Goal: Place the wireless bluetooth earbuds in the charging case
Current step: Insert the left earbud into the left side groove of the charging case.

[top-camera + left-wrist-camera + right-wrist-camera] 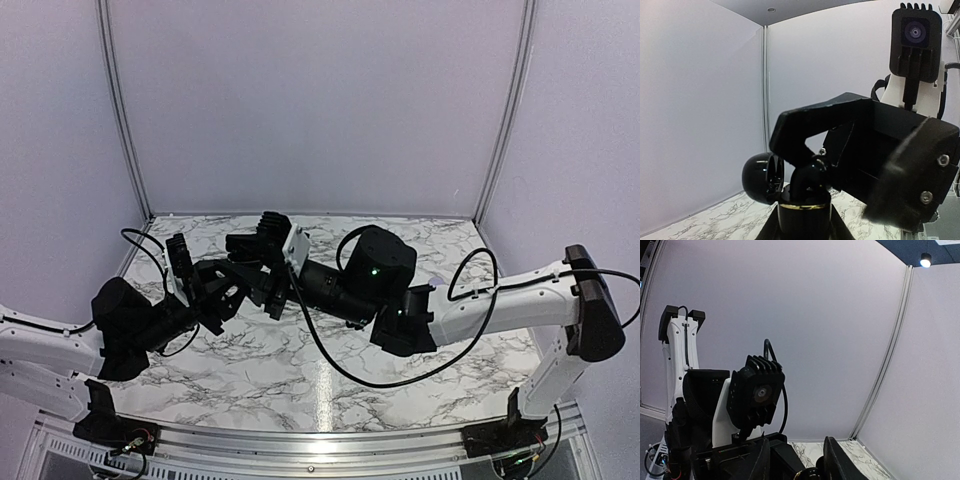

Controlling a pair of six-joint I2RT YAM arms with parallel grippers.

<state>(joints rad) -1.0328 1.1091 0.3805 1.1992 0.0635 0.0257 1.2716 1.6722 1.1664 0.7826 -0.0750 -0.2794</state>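
My left gripper is shut on a black charging case with a gold ring, held upright above the table. Its lid hangs open to the left. A glossy black earbud stands in the mouth of the case. My right gripper reaches across over the case, its fingers opening around the earbud; the case rim shows low between them. In the top view both grippers meet left of table centre, left and right, hiding case and earbud. No other earbuds show.
The marble table is closed in by white walls at the back and both sides. Black cables loop over the table near the right arm and behind the left arm.
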